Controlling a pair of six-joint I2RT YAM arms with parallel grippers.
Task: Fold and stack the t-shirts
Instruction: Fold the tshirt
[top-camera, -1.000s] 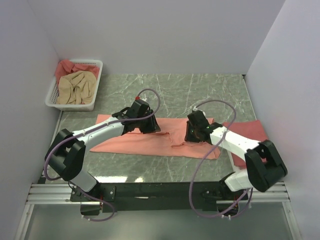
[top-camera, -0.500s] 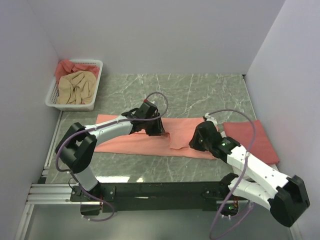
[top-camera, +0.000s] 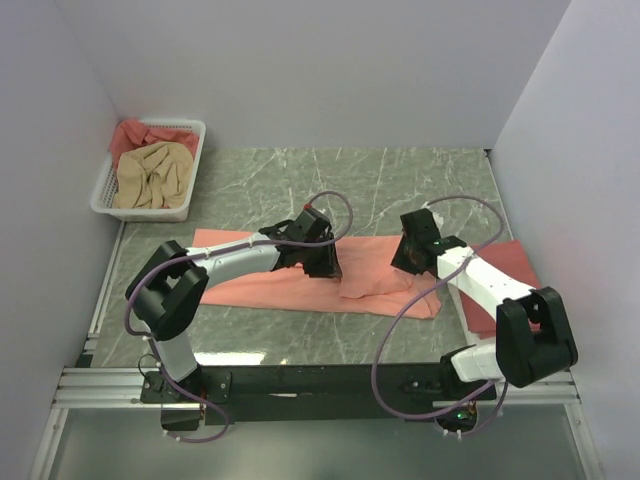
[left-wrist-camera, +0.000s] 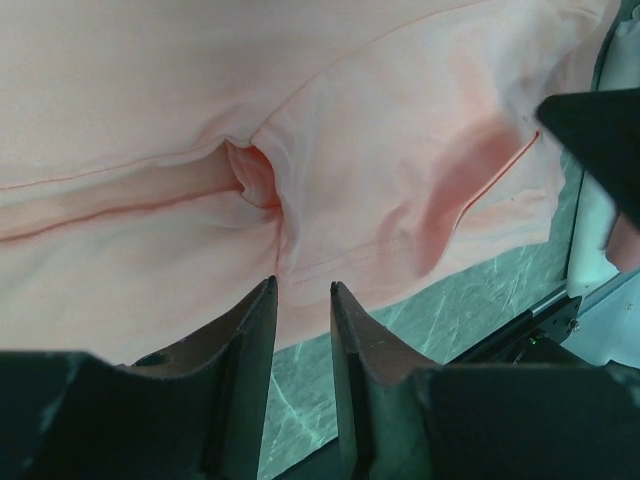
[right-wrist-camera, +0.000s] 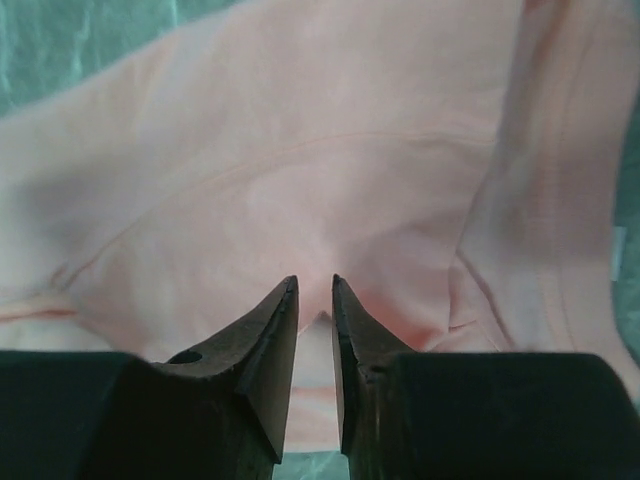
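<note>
Salmon-pink cloth t-shirt (top-camera: 260, 290) was limp and light; I judged hem corners best hold. Left end effector (left-wrist-camera: 303, 288) stood parted over hem; right end effector (right-wrist-camera: 315, 285): I couldn't tell grip.

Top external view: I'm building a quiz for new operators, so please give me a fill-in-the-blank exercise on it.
The white basket sits at the table's far ____ corner.
The spread t-shirt in the table's middle is salmon-____.
The folded rose-red t-shirt lies to the spread one's ____.
Missing words: left; pink; right.
</note>
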